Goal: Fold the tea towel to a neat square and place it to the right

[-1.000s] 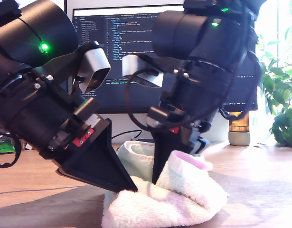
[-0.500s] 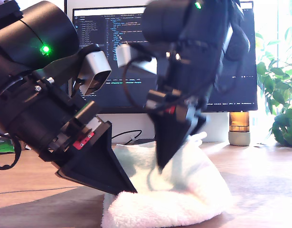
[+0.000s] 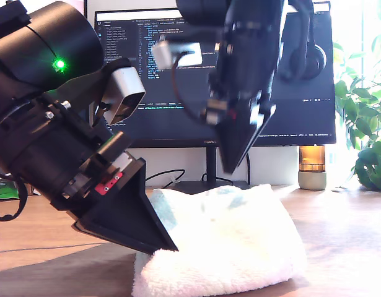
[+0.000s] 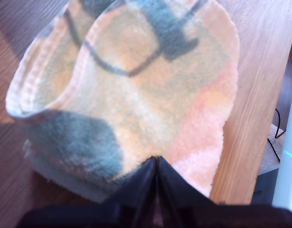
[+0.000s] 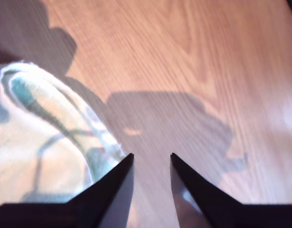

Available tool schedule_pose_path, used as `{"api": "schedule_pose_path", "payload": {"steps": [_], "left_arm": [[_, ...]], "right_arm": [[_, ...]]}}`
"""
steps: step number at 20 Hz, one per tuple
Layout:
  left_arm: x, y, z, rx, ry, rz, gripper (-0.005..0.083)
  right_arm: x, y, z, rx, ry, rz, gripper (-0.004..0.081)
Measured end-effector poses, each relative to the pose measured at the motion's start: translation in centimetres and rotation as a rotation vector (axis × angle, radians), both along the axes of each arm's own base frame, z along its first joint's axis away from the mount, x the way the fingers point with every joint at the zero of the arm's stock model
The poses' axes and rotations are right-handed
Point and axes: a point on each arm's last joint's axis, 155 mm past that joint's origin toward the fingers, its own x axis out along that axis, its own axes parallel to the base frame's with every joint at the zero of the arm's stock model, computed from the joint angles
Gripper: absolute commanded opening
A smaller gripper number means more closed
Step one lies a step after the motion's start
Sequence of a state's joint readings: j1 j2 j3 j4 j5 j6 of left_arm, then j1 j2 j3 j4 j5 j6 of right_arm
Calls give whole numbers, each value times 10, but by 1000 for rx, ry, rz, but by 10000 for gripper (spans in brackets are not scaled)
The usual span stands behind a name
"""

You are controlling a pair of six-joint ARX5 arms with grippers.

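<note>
The tea towel (image 3: 230, 244) lay on the wooden surface (image 3: 345, 247) as a soft, folded mound, directly in front of the monitor (image 3: 171, 74). In the exterior view it looked fluffy and almost wholly white, with a faint mint-green tint along its upper fold nearest the monitor's stand. My first wrist view showed the tea towel (image 4: 136, 95) in warmer tones: a pale pink band along one edge, greenish patches across the middle, and a ribbed hem curling over where an upper layer sat on a lower one. Dark shadows of the arms crossed the pile. I could make out no lettering or tag in these blurred pictures.

My first hand (image 4: 156, 164) had its two black fingers pressed together, their tips meeting right at the towel's edge; whether any cloth was pinched between them I could not tell. In the exterior view that hand (image 3: 168, 246) came down to the towel's edge on the side away from the plant (image 3: 363, 130), low against the surface.

My second hand (image 5: 151, 159) had its fingers spread with a clear gap and nothing between them, only bare wood below. The tea towel (image 5: 46, 142) lay just beside one fingertip (image 5: 129, 159) in that view, showing mint-green lines on white. In the exterior view the second hand (image 3: 236, 164) hung in the air above the towel, in front of the monitor, motion-blurred and well clear of the cloth.
</note>
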State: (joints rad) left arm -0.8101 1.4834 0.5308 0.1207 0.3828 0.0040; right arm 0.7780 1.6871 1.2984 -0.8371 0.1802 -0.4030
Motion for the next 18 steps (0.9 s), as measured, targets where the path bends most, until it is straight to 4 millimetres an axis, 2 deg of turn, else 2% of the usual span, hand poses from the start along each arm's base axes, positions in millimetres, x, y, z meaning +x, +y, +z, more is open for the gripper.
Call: {"api": "schedule_pose_path", "payload": {"steps": [3,5,8,11,13,15,18], "left_arm": [[1,-1,2,-8,-7,-1,-19],[2,-2,8,-19,-18,0,-19],[4,-3,37,-77,-74,1,-19],[3,-2,65,-130,-124,0,-19],[-2,4,69,-116,-120,6,-19],[-2,16,72,-83,-134,36,-19],[2,29,99,-113,-207,75,-19]], "right_arm": [[-12,8,0,66,78,-22,-11],[-5,17,5,128,56,-75,-11],[3,29,31,253,10,-123,-11],[-13,34,69,359,1,-61,-11],[-32,40,82,400,39,53,-11],[-47,46,83,434,97,150,-11],[-62,46,66,445,131,222,-11]]}}
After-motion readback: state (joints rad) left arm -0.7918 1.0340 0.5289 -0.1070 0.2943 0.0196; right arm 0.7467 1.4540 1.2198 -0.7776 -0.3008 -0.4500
